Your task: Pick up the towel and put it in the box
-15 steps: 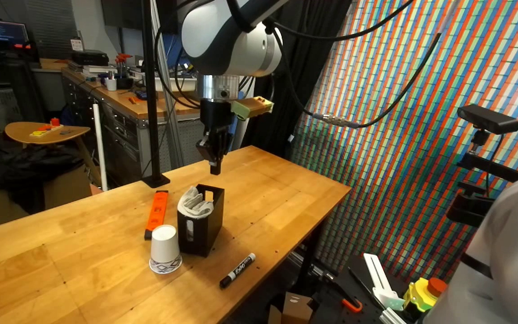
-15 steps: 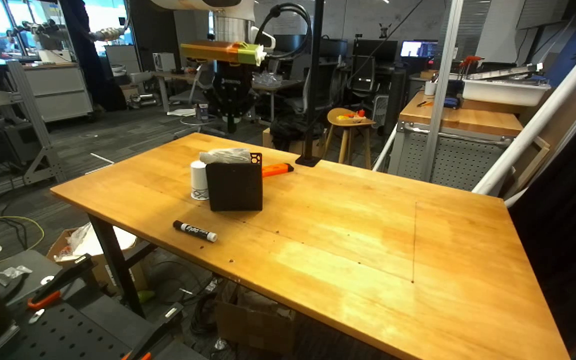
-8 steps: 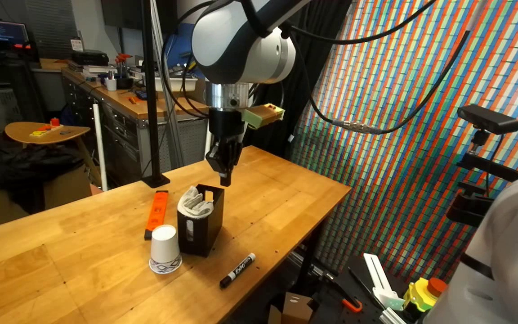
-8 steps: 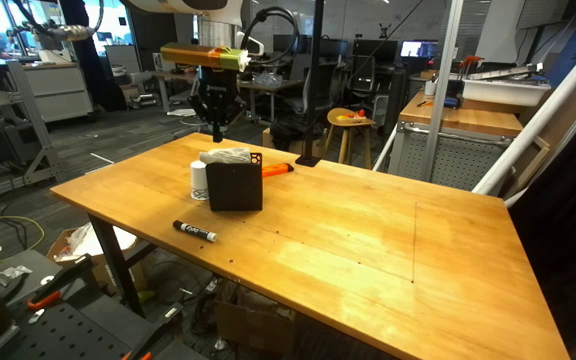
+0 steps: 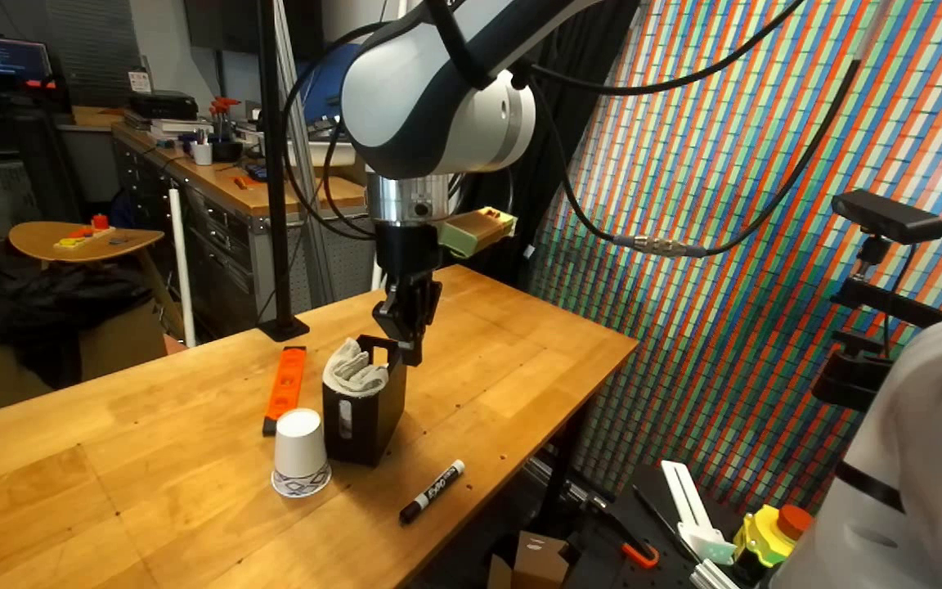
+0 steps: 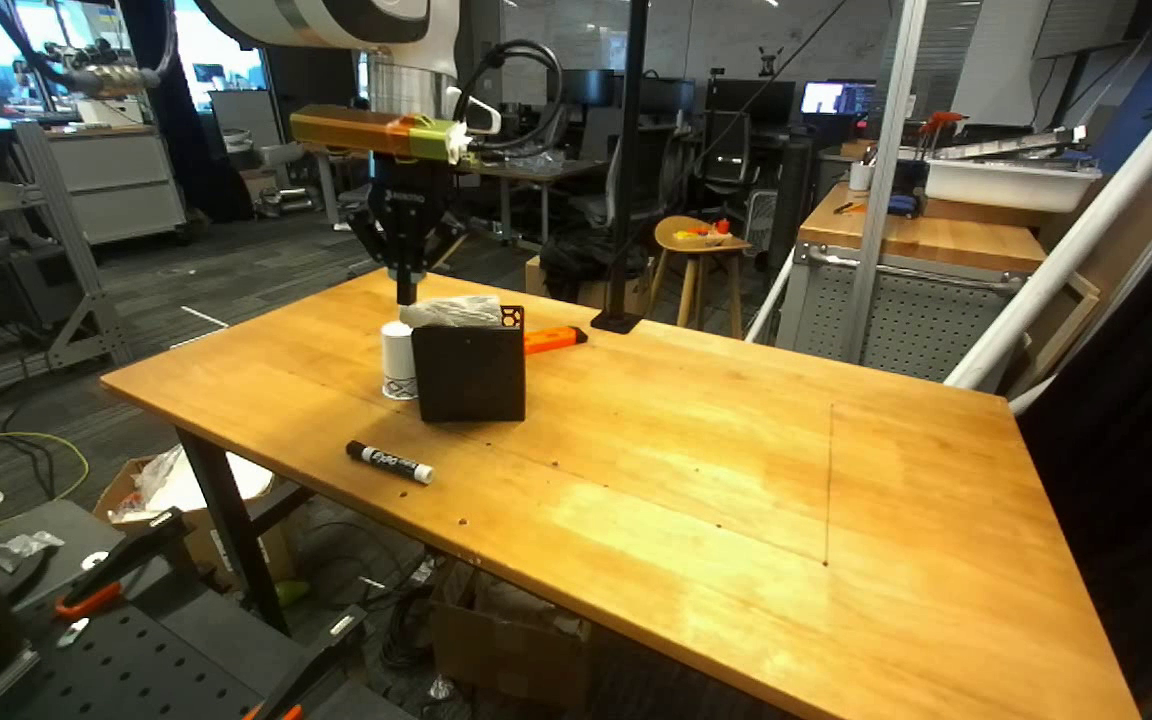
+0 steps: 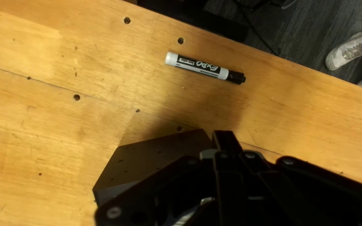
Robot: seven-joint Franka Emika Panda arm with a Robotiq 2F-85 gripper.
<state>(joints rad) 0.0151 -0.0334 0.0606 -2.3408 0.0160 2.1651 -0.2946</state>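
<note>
The light grey towel (image 5: pixel 354 370) sits bunched in the top of the black box (image 5: pixel 366 425), which stands upright on the table. Both show in both exterior views, with the towel (image 6: pixel 454 312) rising above the rim of the box (image 6: pixel 471 375). My gripper (image 5: pixel 410 357) is shut with nothing seen between its fingers. Its tips are at about rim height, close beside the box. In an exterior view the gripper (image 6: pixel 406 292) is just off the towel's left end. In the wrist view the fingertips (image 7: pixel 225 135) overlap a corner of the box (image 7: pixel 165 150); most of the towel is hidden there.
A white paper cup (image 5: pixel 299 454) stands upside down beside the box. An orange level (image 5: pixel 285 384) lies behind them. A black and white marker (image 5: pixel 432 492) lies near the table edge. A black post (image 5: pixel 276 204) rises from the table's far edge.
My gripper has come down towards the box's rim, shifting sideways as it descended. It stays shut. The towel, box, cup, level and marker have not moved.
</note>
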